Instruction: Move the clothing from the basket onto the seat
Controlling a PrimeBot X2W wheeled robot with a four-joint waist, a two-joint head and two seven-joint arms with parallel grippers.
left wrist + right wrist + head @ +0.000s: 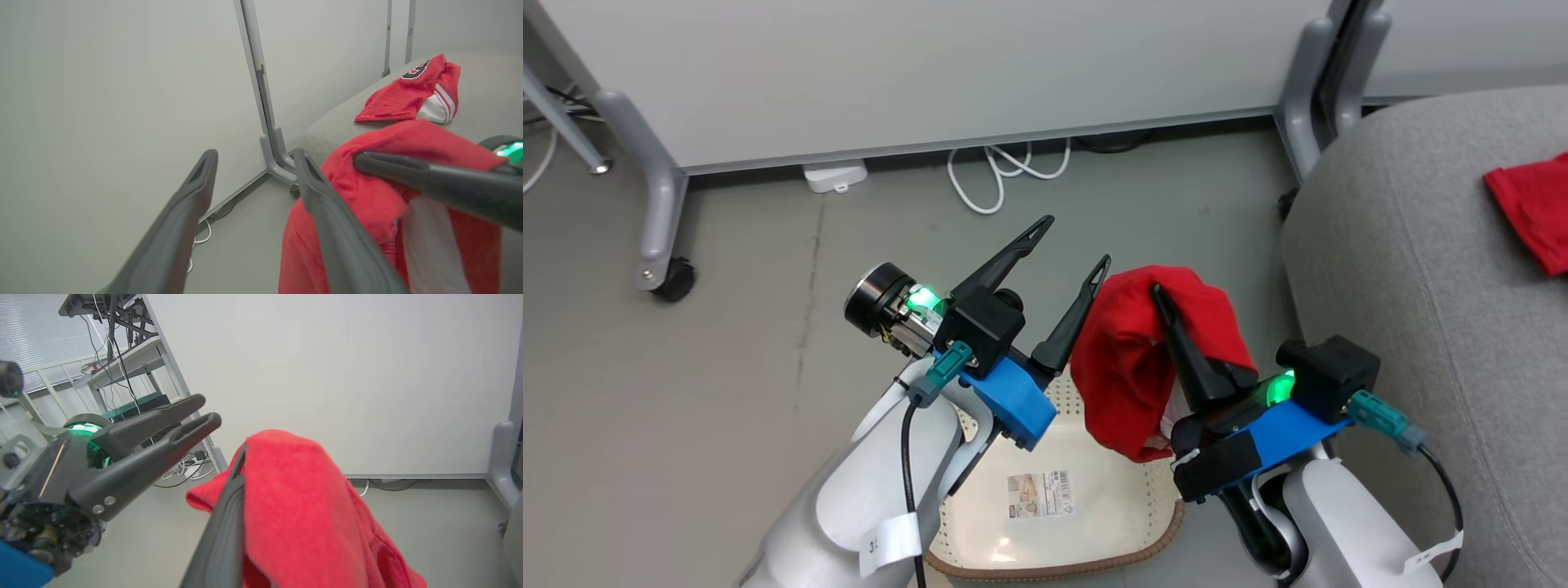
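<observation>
Fingers of the right gripper [1164, 309] were clenched on a red garment [1123, 384], which draped over them in a hood-like fold and hung down below, with a strip of white fabric showing on its underside. One dark finger lay on top of the cloth; the other was hidden beneath it. The left gripper [1075, 241] was spread wide and held nothing. Its nearer finger stood just beside the garment's edge, though whether it touched the cloth could not be told.

Both grippers were raised above the basket [1054, 565], and the held garment hung over the side of it nearer the seat. The basket's visible cream bottom carried a barcode sticker [1039, 494].

To the robot's right lay the seat [1405, 278], grey and rounded. On it, well apart from the grippers, rested a red jersey [402, 96] with black-and-white lettering, striped trim and a patch of white. Beyond the grippers were the grey floor [727, 392], a white panel [931, 73] on grey legs and a looped white cable [1001, 175].
</observation>
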